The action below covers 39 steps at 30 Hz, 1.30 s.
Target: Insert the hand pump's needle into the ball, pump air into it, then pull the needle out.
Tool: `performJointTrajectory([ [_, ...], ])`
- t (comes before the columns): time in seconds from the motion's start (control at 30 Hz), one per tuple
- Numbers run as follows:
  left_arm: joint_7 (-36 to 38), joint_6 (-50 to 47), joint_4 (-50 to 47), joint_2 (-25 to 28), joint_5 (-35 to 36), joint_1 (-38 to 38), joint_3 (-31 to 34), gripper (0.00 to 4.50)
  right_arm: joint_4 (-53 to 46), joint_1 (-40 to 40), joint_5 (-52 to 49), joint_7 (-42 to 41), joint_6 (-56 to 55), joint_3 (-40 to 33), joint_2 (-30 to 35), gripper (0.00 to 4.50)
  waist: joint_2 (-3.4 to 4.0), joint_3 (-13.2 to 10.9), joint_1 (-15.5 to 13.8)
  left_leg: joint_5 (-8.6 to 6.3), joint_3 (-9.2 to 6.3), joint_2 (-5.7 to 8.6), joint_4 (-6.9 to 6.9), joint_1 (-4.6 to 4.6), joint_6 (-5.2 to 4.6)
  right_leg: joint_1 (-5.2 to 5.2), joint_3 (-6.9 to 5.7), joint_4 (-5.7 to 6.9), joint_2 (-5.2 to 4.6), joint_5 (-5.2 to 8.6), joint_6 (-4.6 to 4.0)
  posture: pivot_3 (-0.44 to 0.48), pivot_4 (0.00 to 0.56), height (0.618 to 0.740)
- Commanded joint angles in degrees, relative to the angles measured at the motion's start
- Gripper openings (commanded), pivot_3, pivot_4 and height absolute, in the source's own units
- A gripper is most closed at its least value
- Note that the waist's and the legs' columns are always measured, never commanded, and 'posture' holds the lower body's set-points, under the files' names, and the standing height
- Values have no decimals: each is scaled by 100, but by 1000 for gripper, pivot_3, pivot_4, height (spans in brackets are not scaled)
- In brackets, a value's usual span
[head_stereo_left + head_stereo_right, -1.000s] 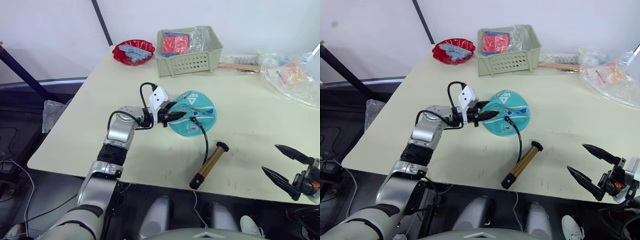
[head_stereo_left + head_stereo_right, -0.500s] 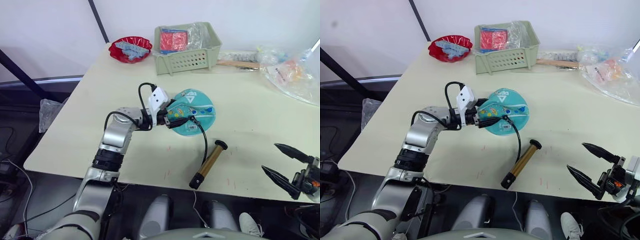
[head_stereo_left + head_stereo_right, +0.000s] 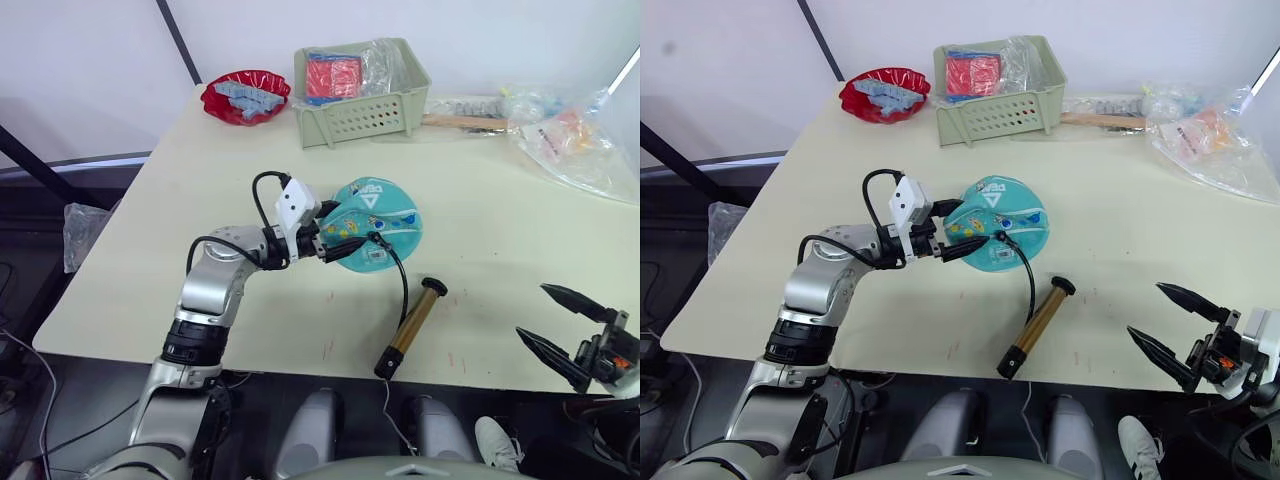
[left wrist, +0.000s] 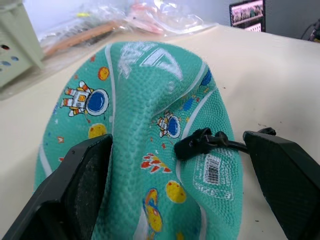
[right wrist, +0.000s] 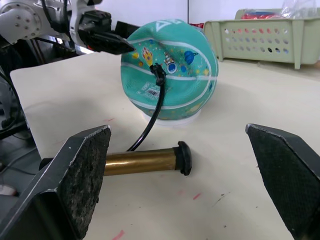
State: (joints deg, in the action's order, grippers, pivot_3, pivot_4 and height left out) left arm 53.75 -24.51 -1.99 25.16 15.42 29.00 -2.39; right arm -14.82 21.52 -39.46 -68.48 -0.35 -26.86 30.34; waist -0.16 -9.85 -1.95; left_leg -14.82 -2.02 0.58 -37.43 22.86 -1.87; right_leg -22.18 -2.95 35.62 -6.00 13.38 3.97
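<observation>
1. Right wrist view: the right gripper (image 5: 177,187) stands wide open and holds nothing, its two fingers spread apart over the table (image 5: 280,115).
2. Just beyond its fingertips lies the hand pump (image 5: 140,161) on its side, its black hose (image 5: 150,122) rising to the ball (image 5: 170,75) farther off.
3. Black fitting of the needle (image 4: 195,144) sits against the ball's skin; the metal tip cannot be made out.
4. Left gripper (image 4: 175,150) spans the soft, dented ball, one finger pressed on its side, the other standing clear past the hose.
5. Farthest, a green basket (image 3: 360,85) and red bowl (image 3: 243,96).
</observation>
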Motion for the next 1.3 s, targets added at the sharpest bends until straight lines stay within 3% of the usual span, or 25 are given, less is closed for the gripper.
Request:
performJointTrajectory([
  [0.03,-42,88,-385,107,260,-24,258,4444,-32,-45,-51,-5,-121,-25,14,4500,0,0,0,0,1,0,0,-1,0,0,0,1,0,0,0,0,150,738],
  [0.57,464,690,-618,1054,850,-1672,1234,4444,582,-381,70,-24,-358,63,45,4500,-1,-5,107,0,32,-10,-1,-13,0,-21,40,26,8,-2,-4,0,150,738],
  [0.7,749,871,-726,1270,1108,-2641,1761,4444,1162,-549,232,-348,-578,44,240,4500,1,-3,135,0,50,-15,-6,-17,-1,-24,60,29,8,-4,-4,0,150,738],
  [0.9,801,1328,-473,1314,1176,-3491,2322,4444,1621,-714,308,-602,-699,11,473,4500,0,-4,113,-1,56,-20,-6,-10,-2,-36,63,31,9,-8,-11,0,150,738],
  [1.3,937,1863,-3,1514,1140,-3988,2668,4444,2266,-905,445,-837,-941,-53,711,4500,-1,-2,122,0,67,-30,-8,-14,-2,-38,71,33,21,-12,-16,0,150,738],
])
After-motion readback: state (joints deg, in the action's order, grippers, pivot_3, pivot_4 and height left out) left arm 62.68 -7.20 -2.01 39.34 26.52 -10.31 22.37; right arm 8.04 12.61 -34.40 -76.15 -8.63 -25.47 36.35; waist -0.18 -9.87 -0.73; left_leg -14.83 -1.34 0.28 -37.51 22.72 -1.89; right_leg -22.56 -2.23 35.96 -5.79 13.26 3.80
